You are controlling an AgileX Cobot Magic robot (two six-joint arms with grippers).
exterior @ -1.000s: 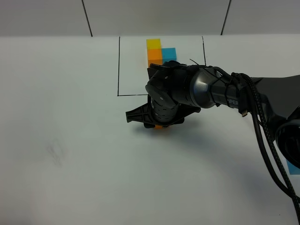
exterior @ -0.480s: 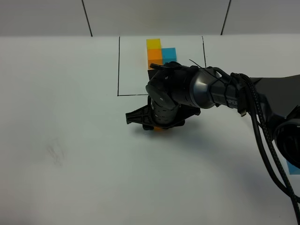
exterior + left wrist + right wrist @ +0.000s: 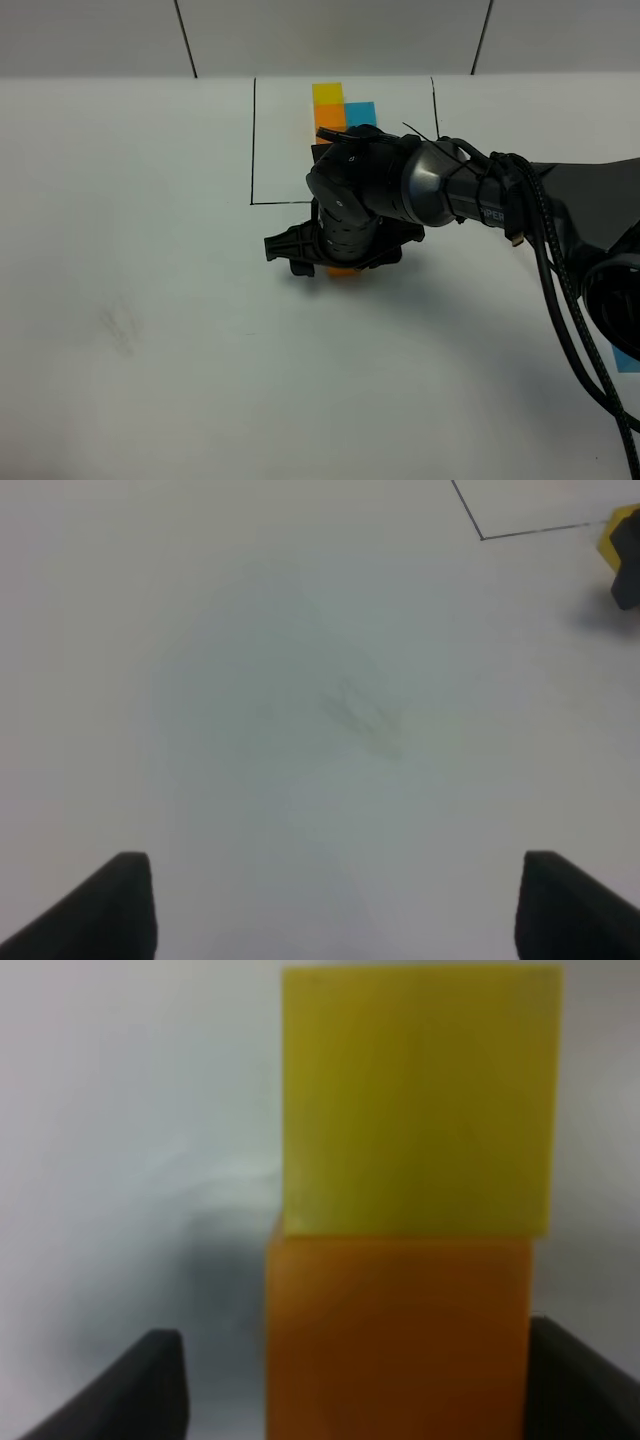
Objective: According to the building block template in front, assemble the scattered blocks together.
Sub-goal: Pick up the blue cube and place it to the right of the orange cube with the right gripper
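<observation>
The building block template (image 3: 340, 108) lies at the far side, yellow, orange and blue cubes inside a black-line rectangle (image 3: 252, 140). My right gripper (image 3: 335, 262) points down just in front of that rectangle. In the right wrist view the scattered orange block (image 3: 397, 1335) sits between the fingers of the right gripper (image 3: 355, 1380), with the yellow block (image 3: 418, 1100) butted against its far side. A gap shows beside one finger (image 3: 150, 1380), so the jaws stand open. Only an orange sliver (image 3: 343, 270) shows under the wrist from above. My left gripper (image 3: 335, 910) is open over bare table.
A blue block (image 3: 630, 360) peeks in at the right edge of the table, behind the right arm's cables (image 3: 570, 290). In the left wrist view a corner of the rectangle line (image 3: 482, 537) and a bit of the yellow block (image 3: 618, 535) show far off.
The right gripper's jaws have opened off the orange block, and its wrist has shifted slightly left. The left gripper has not moved.
</observation>
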